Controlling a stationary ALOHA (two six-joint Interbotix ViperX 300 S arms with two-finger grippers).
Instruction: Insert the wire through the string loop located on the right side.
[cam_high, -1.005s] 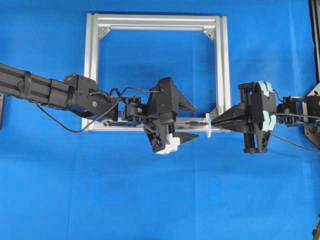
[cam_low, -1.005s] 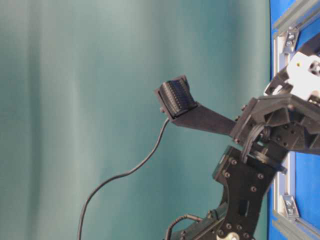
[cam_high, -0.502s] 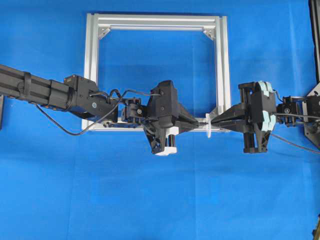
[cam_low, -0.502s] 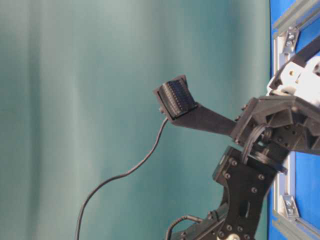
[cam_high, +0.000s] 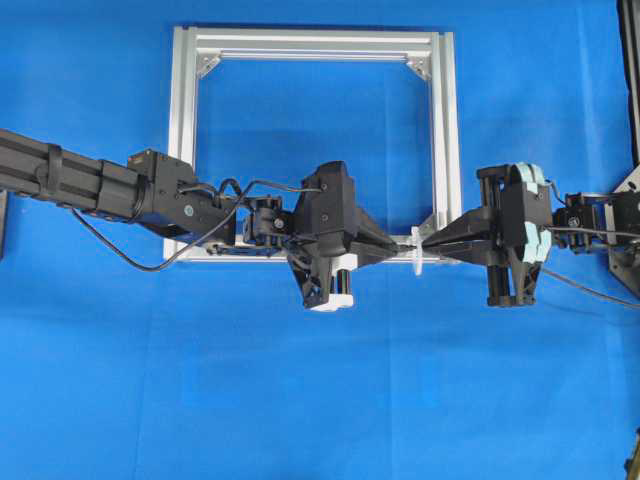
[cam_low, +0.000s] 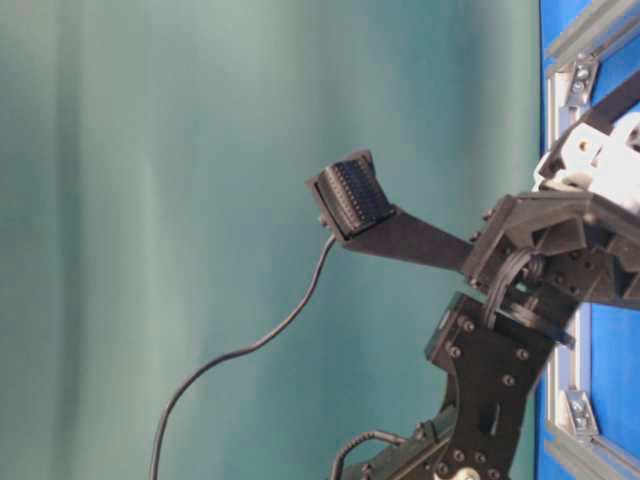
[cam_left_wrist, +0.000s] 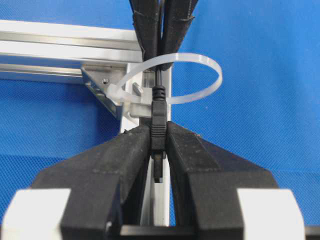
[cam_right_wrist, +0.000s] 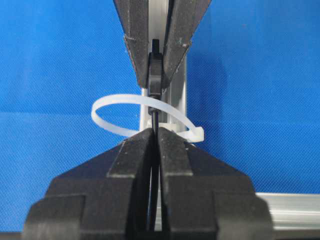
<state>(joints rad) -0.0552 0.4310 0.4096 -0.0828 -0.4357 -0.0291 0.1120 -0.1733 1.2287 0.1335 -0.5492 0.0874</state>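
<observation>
While a second ago the left gripper (cam_high: 392, 248) stood with its fingers spread wide either side of the plug, it now has them pressed in on the plug of the wire (cam_left_wrist: 158, 127), as the left wrist view shows: the slim black plug body sits pinched between the two pads, its metallic tip pointing back toward the camera and its thin cable running on ahead through the string loop (cam_left_wrist: 172, 79). The arm itself has not shifted in the overhead view; only the fingers have come together.

Moving rightward, the loop, a pale plastic ring, stands fixed at the lower right corner of the silver frame (cam_high: 188, 140), just between the two grippers. The plug is on the left gripper's side of it and the cable passes through its opening.

Further right, the right gripper (cam_high: 428, 243) has its fingers closed on the thin cable just on its own side of the loop, as the right wrist view shows, with the plug visible beyond in the other gripper's grasp.

In my judgement this means the wire is already threaded and the moment is a handover: both grippers hold the wire, one on each side of the loop. The likely next need is for the right gripper to release, so the left can draw the wire further through.
</observation>
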